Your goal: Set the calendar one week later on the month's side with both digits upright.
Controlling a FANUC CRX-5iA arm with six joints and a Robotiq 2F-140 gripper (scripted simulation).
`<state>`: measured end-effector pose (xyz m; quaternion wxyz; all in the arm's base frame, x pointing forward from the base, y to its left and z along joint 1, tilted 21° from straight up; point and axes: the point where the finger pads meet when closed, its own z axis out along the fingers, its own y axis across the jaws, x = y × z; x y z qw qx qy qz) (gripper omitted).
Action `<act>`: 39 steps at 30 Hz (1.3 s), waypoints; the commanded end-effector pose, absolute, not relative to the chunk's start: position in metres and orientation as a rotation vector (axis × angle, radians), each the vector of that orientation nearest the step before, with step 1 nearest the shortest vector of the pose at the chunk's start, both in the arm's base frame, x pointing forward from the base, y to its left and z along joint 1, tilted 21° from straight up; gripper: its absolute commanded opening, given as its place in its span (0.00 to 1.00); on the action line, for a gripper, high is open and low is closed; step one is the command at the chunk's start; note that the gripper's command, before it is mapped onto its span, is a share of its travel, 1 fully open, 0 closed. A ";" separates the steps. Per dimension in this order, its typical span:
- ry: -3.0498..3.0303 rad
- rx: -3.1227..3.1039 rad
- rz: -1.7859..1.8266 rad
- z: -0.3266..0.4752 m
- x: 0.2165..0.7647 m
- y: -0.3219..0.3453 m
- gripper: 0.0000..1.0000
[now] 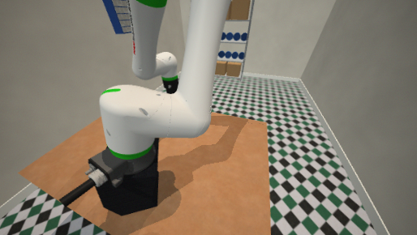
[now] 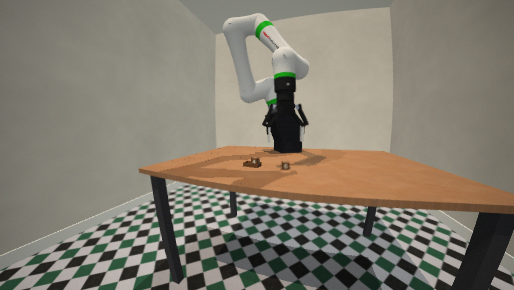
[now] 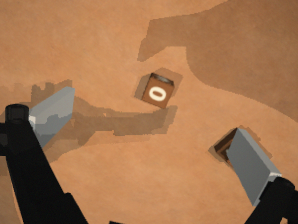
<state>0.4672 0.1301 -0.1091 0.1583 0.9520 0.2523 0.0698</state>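
Observation:
In the exterior view my gripper (image 2: pixel 286 130) hangs open and empty, well above the table. Below it a small wooden cube (image 2: pixel 285 165) stands alone on the table top. To its left is the low brown tray (image 2: pixel 253 165) with the other cube in it. In the wrist view the lone cube (image 3: pixel 157 91) shows a white 0 on its top face. It lies between and beyond my spread fingers, apart from both. A dark brown corner (image 3: pixel 222 145) peeks out beside the right finger, and the rest of it is hidden. The month side is not readable.
The arm's black base (image 1: pixel 126 182) stands on the wooden table (image 2: pixel 350 175). In the top view the arm (image 1: pixel 162 109) hides the cubes and the tray. A shelf with boxes (image 1: pixel 233 38) stands at the far wall, off the table.

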 end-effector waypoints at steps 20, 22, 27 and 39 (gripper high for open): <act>-0.334 2.845 0.393 -0.111 0.468 0.130 1.00; -0.443 2.838 0.408 -0.111 0.468 0.130 1.00; -0.583 2.825 0.426 -0.111 0.468 0.130 1.00; -1.150 2.702 0.492 -0.112 0.468 0.129 1.00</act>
